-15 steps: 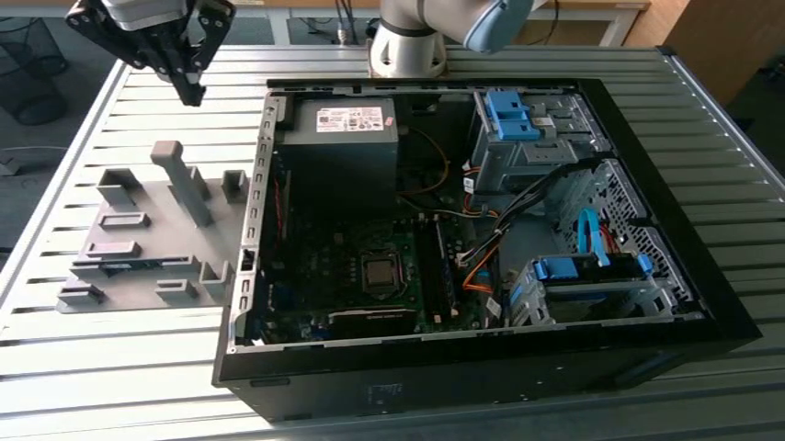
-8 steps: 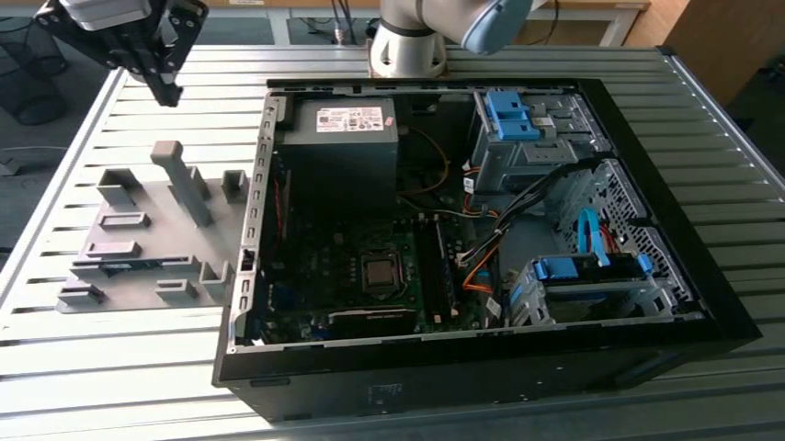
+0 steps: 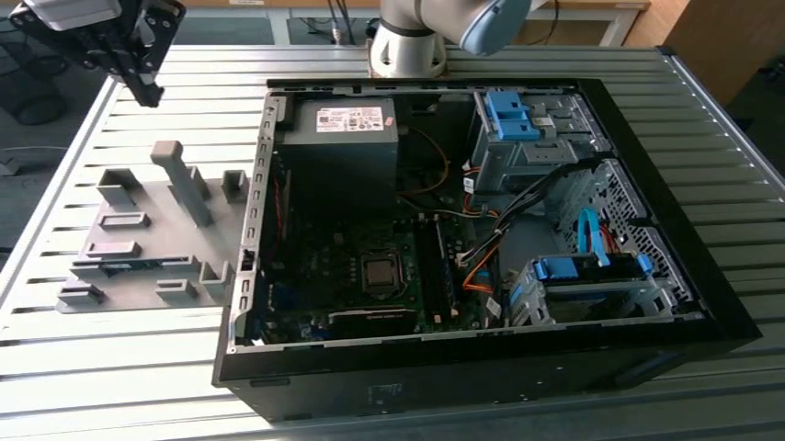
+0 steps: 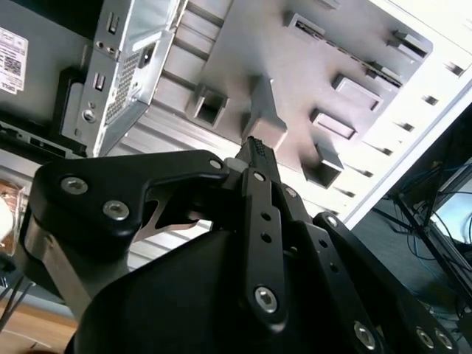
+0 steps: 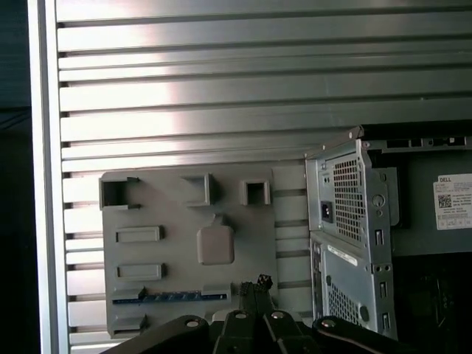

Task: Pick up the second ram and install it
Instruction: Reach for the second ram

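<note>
Gripper (image 3: pixel 149 94), closed & empty, is hovering above gray fixture (image 3: pixel 142 241); open, align lengthwise w/ 2nd RAM stick (image 3: pixel 132 266) at 6 o'clock in the exterior view.

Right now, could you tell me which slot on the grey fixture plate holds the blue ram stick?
The long slot on the fixture plate, the only one showing the second ram as a blue strip; the others are bare grey.
</note>
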`<action>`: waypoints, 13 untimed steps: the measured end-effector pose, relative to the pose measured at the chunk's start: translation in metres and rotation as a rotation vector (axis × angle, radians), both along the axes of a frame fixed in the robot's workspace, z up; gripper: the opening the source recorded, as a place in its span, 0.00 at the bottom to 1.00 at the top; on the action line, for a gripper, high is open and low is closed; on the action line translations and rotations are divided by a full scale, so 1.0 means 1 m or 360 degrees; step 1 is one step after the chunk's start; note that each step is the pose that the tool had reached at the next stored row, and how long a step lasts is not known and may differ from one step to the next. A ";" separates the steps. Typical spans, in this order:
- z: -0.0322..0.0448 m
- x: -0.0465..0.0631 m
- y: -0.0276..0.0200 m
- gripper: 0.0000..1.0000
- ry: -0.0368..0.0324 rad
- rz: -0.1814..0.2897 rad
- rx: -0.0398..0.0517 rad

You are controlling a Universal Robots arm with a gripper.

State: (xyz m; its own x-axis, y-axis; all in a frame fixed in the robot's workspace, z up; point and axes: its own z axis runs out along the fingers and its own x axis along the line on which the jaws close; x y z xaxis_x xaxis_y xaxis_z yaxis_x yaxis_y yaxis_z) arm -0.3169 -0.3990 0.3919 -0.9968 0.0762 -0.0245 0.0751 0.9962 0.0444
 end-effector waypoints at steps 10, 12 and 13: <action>-0.0008 -0.013 -0.0106 0.11 0.0005 0.0000 -0.0001; -0.0008 -0.013 -0.0106 0.11 0.0005 0.0000 -0.0001; -0.0008 -0.013 -0.0106 0.11 0.0005 0.0000 -0.0001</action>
